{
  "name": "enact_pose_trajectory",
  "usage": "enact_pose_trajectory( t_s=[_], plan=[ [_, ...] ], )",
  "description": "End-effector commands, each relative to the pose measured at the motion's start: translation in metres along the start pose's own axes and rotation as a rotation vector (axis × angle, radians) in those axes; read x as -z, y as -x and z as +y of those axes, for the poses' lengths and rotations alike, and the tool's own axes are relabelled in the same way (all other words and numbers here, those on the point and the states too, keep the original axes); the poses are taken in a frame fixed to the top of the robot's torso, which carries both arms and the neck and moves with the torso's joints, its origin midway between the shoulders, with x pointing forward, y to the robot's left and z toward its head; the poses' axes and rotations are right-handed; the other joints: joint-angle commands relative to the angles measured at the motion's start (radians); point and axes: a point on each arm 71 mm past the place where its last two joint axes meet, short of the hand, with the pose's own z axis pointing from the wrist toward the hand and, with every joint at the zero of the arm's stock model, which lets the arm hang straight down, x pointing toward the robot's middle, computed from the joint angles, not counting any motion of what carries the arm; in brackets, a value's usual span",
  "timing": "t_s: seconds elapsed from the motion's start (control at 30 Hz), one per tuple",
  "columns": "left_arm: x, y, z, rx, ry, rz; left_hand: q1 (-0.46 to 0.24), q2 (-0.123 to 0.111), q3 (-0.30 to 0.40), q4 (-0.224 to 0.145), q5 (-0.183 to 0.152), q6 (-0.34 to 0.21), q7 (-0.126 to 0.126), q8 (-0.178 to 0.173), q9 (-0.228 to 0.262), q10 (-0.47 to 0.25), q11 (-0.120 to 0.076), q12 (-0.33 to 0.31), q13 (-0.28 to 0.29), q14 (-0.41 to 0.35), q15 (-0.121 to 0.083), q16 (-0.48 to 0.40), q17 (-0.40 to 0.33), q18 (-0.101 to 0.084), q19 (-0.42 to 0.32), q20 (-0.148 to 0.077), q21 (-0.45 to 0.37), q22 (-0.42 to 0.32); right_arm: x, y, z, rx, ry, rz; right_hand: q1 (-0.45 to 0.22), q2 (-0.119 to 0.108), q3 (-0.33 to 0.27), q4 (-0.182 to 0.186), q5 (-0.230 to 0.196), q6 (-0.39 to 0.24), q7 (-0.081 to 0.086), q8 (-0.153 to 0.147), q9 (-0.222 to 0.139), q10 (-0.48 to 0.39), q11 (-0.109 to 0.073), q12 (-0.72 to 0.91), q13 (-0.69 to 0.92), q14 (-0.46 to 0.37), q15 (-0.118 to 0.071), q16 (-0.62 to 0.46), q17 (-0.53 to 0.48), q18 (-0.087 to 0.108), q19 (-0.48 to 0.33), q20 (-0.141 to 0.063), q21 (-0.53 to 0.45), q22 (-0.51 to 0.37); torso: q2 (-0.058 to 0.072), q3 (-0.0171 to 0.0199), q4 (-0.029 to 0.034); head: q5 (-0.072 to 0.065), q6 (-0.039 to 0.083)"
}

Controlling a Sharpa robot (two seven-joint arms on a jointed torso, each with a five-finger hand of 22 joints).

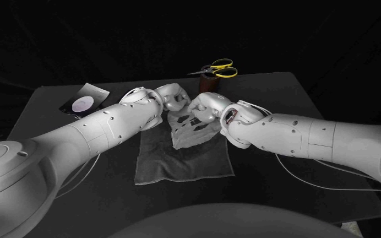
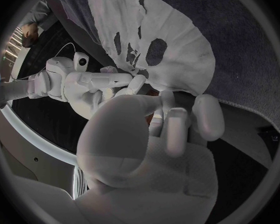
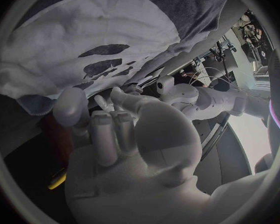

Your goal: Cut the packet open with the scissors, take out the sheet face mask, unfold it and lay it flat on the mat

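Note:
The white sheet mask (image 1: 190, 129) is unfolded, its eye and mouth holes showing, and lies over the far half of the grey mat (image 1: 184, 165). My left hand (image 1: 170, 97) and right hand (image 1: 203, 107) meet at the mask's far edge, and only the right one pinches that edge. In the left wrist view my left hand (image 2: 168, 117) has its fingers curled at the mask (image 2: 171, 40), with my right hand (image 2: 84, 82) beside it. In the right wrist view my right hand (image 3: 109, 127) sits under the mask (image 3: 84, 40). The opened packet (image 1: 82, 101) lies at the left.
The yellow-handled scissors (image 1: 216, 69) stand in a brown holder (image 1: 208, 84) just behind my hands. The mat's near half (image 1: 183, 174) is bare. The black table (image 1: 286, 92) runs out to the right and towards me.

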Motion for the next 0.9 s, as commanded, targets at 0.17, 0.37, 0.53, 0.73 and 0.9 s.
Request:
enact_pose_trajectory(
  t_s=[0.17,0.37,0.53,0.73,0.9],
  plan=[
    [-0.0009,-0.0011,-0.0041,-0.022,-0.018,0.031,-0.005,0.002,0.016,-0.005,0.003,0.013,0.004,0.001,0.003,-0.010,0.001,0.009,0.005,0.031,-0.003,0.005,0.114,-0.006,-0.001,-0.006,0.006,0.002,-0.0021,-0.0066,-0.0012,0.058,-0.023,0.044,-0.011,0.002,0.009,0.002,0.002,-0.009,-0.003,-0.005,-0.002,0.100,0.001,-0.005,0.254,0.105,0.002,0.003,0.263,0.015,-0.009,0.000,-0.005,0.113,0.003,0.0009,-0.0007,0.003,0.000],
    [-0.0007,-0.0021,-0.0091,-0.018,-0.044,0.036,-0.006,0.001,0.020,-0.007,0.003,0.018,0.003,0.003,0.005,-0.012,0.001,0.011,0.007,0.031,-0.003,0.005,0.115,-0.006,0.000,-0.006,0.008,0.004,-0.0034,-0.0078,-0.0044,0.067,-0.039,0.049,-0.012,0.001,0.012,0.004,0.002,-0.010,-0.002,-0.005,-0.002,0.100,0.001,-0.006,0.253,0.105,0.002,0.003,0.263,0.015,-0.009,0.000,-0.006,0.113,0.003,-0.0008,-0.0021,0.004,-0.005],
    [-0.0006,-0.0008,-0.0083,-0.019,-0.036,0.028,-0.007,0.000,0.021,-0.008,0.003,0.020,0.004,0.004,0.006,-0.013,0.001,0.012,0.009,0.032,-0.002,0.005,0.116,-0.006,-0.001,-0.005,0.008,0.004,-0.0035,-0.0083,-0.0053,0.069,-0.043,0.054,-0.013,0.001,0.014,0.006,0.002,-0.010,-0.002,-0.005,-0.003,0.100,0.002,-0.006,0.254,0.105,0.002,0.003,0.263,0.015,-0.010,0.000,-0.007,0.112,0.003,0.0008,-0.0031,0.005,-0.006],
    [-0.0012,0.0008,-0.0042,-0.021,-0.010,0.023,-0.007,-0.001,0.027,-0.012,0.003,0.020,0.010,0.004,0.006,-0.015,0.004,0.015,0.011,0.031,-0.001,0.005,0.116,-0.006,-0.002,-0.004,0.008,0.004,-0.0038,-0.0088,-0.0050,0.069,-0.043,0.058,-0.014,0.000,0.016,0.007,0.002,-0.009,-0.001,-0.005,-0.003,0.100,0.002,-0.006,0.253,0.105,0.003,0.003,0.263,0.015,-0.010,-0.001,-0.006,0.112,0.005,0.0014,-0.0036,0.005,-0.007],
    [-0.0018,0.0024,0.0000,-0.021,0.008,0.018,-0.007,-0.002,0.030,-0.014,0.003,0.020,0.011,0.003,0.006,-0.016,0.005,0.015,0.012,0.031,0.000,0.005,0.114,-0.005,-0.004,-0.004,0.006,0.002,-0.0037,-0.0091,-0.0050,0.070,-0.044,0.063,-0.014,0.000,0.017,0.008,0.002,-0.010,-0.001,-0.005,-0.003,0.100,0.002,-0.006,0.253,0.105,0.003,0.003,0.263,0.015,-0.010,-0.001,-0.007,0.112,0.007,0.0023,-0.0057,0.006,-0.008]
  ],
)
